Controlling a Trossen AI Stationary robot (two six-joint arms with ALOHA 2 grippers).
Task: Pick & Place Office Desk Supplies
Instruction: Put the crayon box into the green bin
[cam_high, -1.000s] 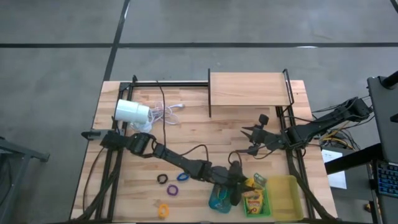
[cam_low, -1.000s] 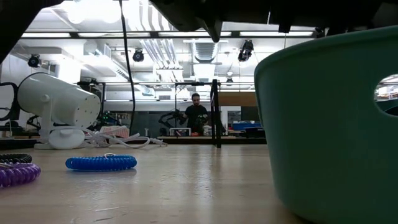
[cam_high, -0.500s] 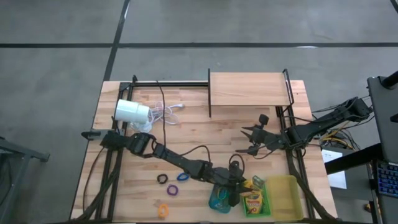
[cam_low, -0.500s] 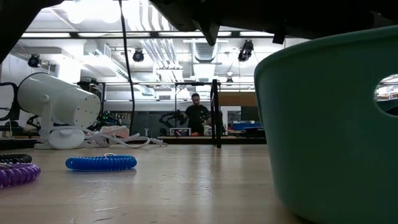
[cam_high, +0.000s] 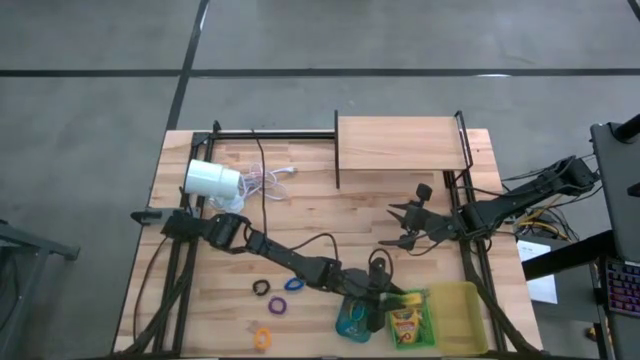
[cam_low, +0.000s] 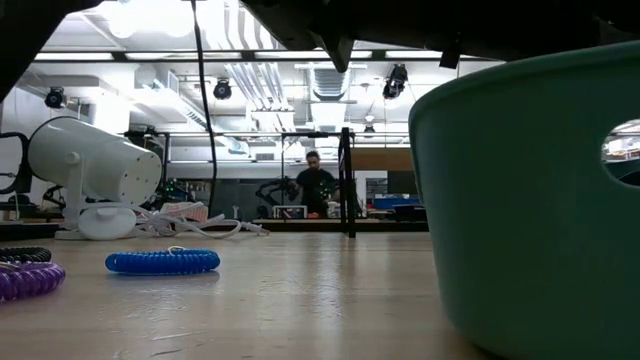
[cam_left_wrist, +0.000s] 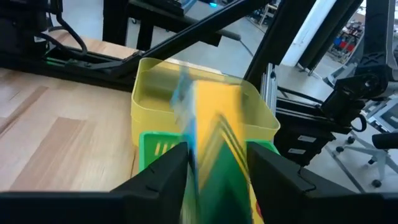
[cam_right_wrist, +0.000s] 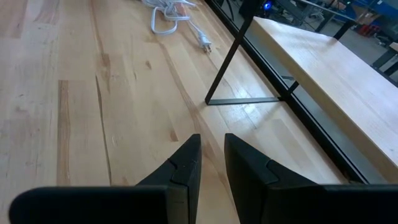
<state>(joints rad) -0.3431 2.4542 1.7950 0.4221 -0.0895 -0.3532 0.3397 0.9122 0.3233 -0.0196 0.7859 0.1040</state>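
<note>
Crayon boxes (cam_high: 407, 322) in middle tray (cam_high: 432, 331); loops (cam_high: 277, 295) left, probably on table (cam_high: 330, 215).

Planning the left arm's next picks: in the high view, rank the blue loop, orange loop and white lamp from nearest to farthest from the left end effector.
From the left end effector:
1. Blue loop, just left of it.
2. Orange loop, at the table's near edge.
3. White lamp, far-left corner.

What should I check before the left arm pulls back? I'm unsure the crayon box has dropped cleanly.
1. Left gripper over green tray: ok.
2. Crayon box free of the fingers: cannot tell, it shows blurred between them.
3. Yellow tray beside the green one: ok.
4. Right gripper away from the trays: ok.
5. Loops left on the table, blue loop: ok.
</note>
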